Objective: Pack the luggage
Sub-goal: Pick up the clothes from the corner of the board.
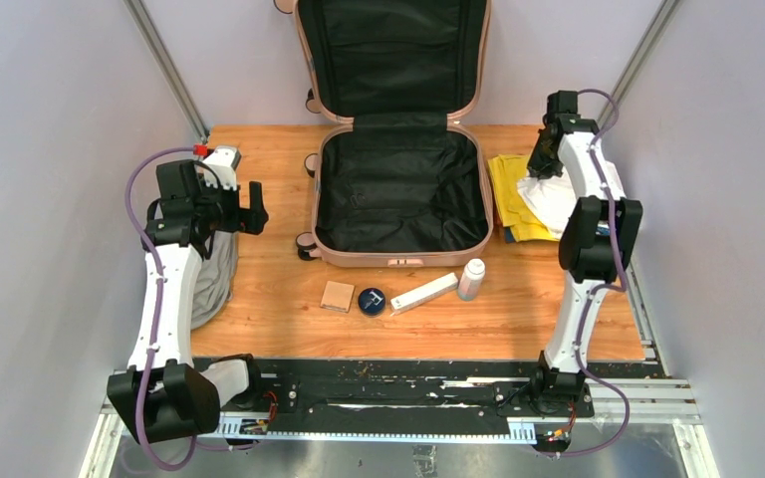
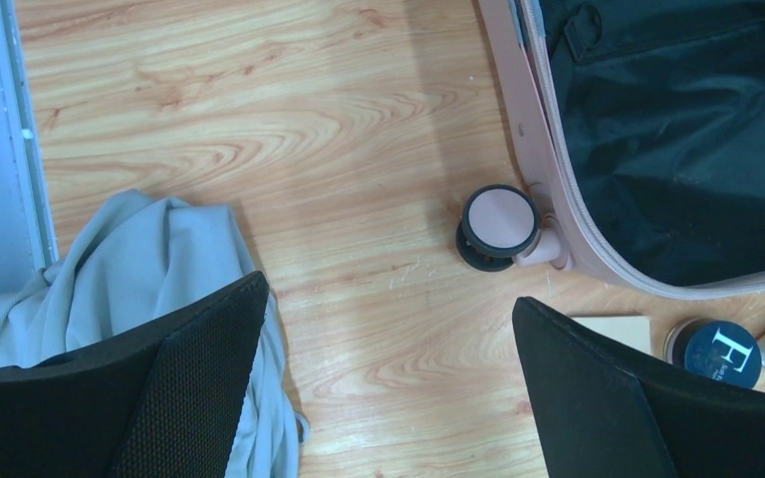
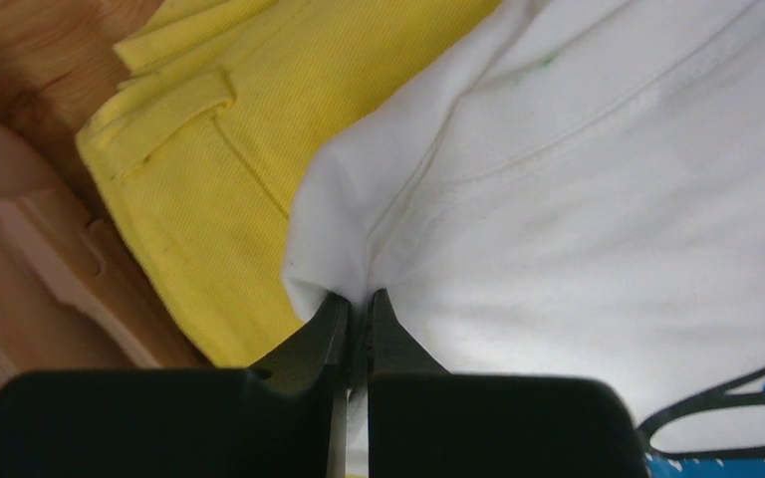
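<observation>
- Now your right gripper (image 3: 357,301) pinches only a thin fold of the white shirt (image 3: 578,199); it may slip before reaching the luggage (image 1: 398,261).
- Your left gripper (image 2: 388,319) hangs open, empty.

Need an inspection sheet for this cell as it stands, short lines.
Surface: wooden table, no spills seen.
Job's things: luggage open, lid up, black lining showing, nothing inside.
Clutter: grey cloth on the left; yellow garment and white garment on the right; tan square, round tin, white box, white bottle in front of the luggage.
Pincers: left pincer open above the table beside the grey cloth; right pincer shut on the white garment.
Cables: purple cable looped along each arm, no snag seen.
Surroundings: pale walls, metal frame post.
</observation>
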